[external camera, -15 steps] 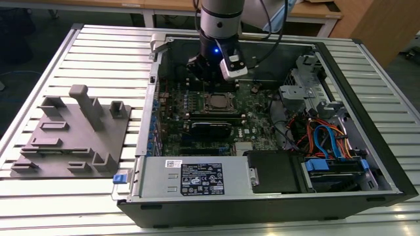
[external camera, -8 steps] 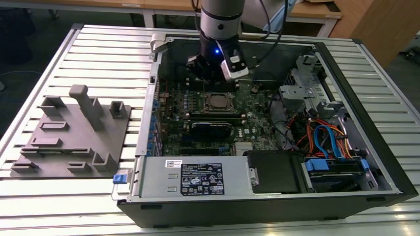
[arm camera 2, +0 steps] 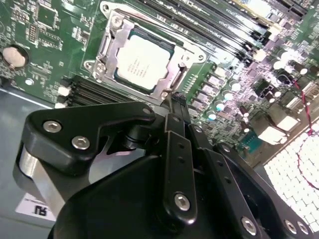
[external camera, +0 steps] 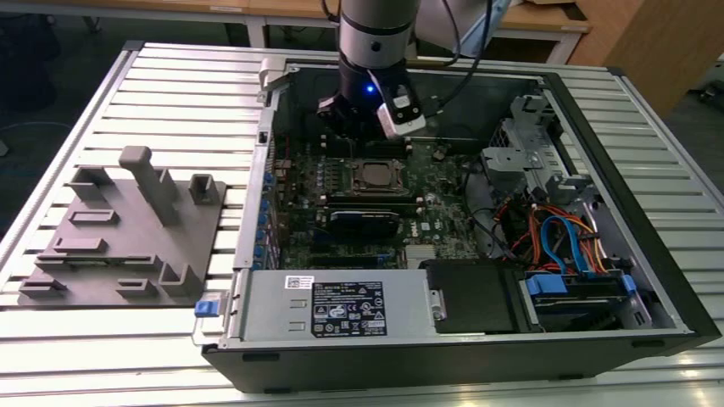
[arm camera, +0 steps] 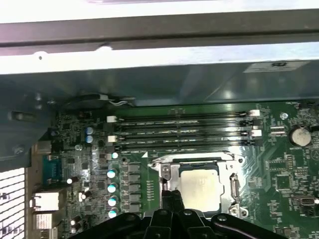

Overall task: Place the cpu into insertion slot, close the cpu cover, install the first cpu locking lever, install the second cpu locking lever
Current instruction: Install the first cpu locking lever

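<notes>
An open computer case [external camera: 674, 298] is lying on its side on the slatted metal tabletop [external camera: 169, 76], with a grey moulded fixture tray [external camera: 125, 237] sitting just beside it toward the exterior view's left. The robot arm [external camera: 374, 34] is reaching down from the upper middle of the exterior view into the case and is hanging over the green circuit board [arm camera 2: 50, 45], close above the insertion slot [external camera: 353, 178], which is sitting near the middle of that view.

The cpu [arm camera 2: 144, 62] is resting flat inside the slot, its silvery top showing in both wrist views. The cpu cover [arm camera 2: 112, 45] is lying down over it, framing the chip through its square window. How the locking levers are standing cannot be told.

The claw [arm camera 2: 173, 102] is hovering at one corner of the socket, just beside the cover's edge. Its black fingertips [arm camera: 167, 196] are pressing together with no visible gap; whether anything thin is caught between them cannot be told.

Long black memory slots [arm camera: 179, 129] are running alongside the socket, and a round coin cell [arm camera 2: 12, 57] is sitting apart from it on the board. A silver power supply [external camera: 328, 309] is occupying the lower part of the case in the exterior view, and blue and orange cables [external camera: 560, 237] are looping at that view's right.
</notes>
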Action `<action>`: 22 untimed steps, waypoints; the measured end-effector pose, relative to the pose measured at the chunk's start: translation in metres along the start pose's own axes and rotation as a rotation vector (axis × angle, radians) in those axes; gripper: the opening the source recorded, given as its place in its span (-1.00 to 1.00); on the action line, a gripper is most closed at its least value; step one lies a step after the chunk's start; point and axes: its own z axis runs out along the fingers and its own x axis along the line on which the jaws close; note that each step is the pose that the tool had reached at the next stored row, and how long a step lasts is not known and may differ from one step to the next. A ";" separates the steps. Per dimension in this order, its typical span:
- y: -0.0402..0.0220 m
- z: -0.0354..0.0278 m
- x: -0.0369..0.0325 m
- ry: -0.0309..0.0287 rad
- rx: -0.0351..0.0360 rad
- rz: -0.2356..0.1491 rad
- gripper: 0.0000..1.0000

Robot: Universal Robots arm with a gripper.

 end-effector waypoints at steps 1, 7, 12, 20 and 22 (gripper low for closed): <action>-0.0001 0.0001 0.0018 -0.0003 -0.0001 -0.001 -0.79; -0.0008 0.0005 0.0123 -0.0117 -0.0008 -0.002 -0.79; -0.0009 0.0006 0.0138 -0.0141 -0.0010 -0.002 -0.79; -0.0010 0.0006 0.0170 -0.0142 -0.0011 -0.002 -0.79; -0.0011 0.0003 0.0171 -0.0140 -0.0009 -0.002 -0.79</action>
